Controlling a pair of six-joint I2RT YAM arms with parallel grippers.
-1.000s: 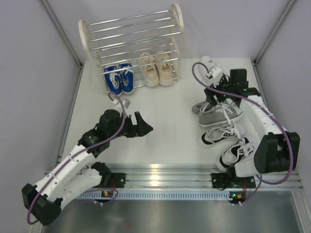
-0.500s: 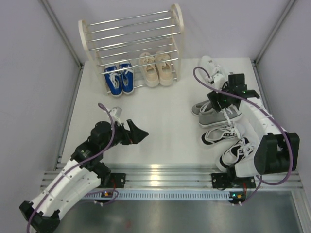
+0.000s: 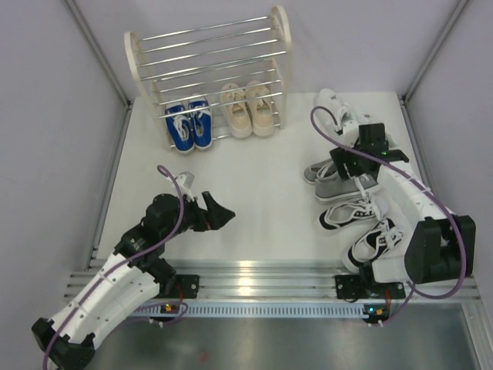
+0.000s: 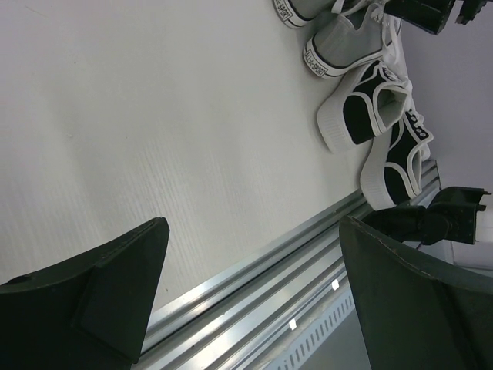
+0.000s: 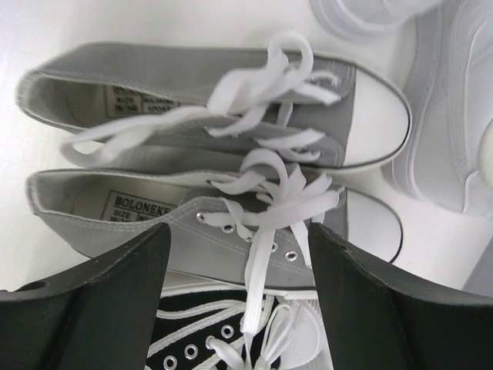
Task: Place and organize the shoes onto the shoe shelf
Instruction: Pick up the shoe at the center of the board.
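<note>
At the far left of the table [image 3: 262, 185], the shelf [image 3: 134, 62] has the blue pair [image 3: 189, 125] and the beige pair [image 3: 248, 109] side by side on its lowest tier. Over on the right lie the white pair [image 3: 333, 104] farthest, the grey pair [image 3: 343, 187] in the middle and the black-and-white pair [image 3: 347, 213] nearest. The right gripper [image 5: 239, 231] hangs above the grey pair with its fingers spread either side of the laces, while the left gripper [image 4: 253, 225] sits at near left, fingers spread wide with nothing between them.
</note>
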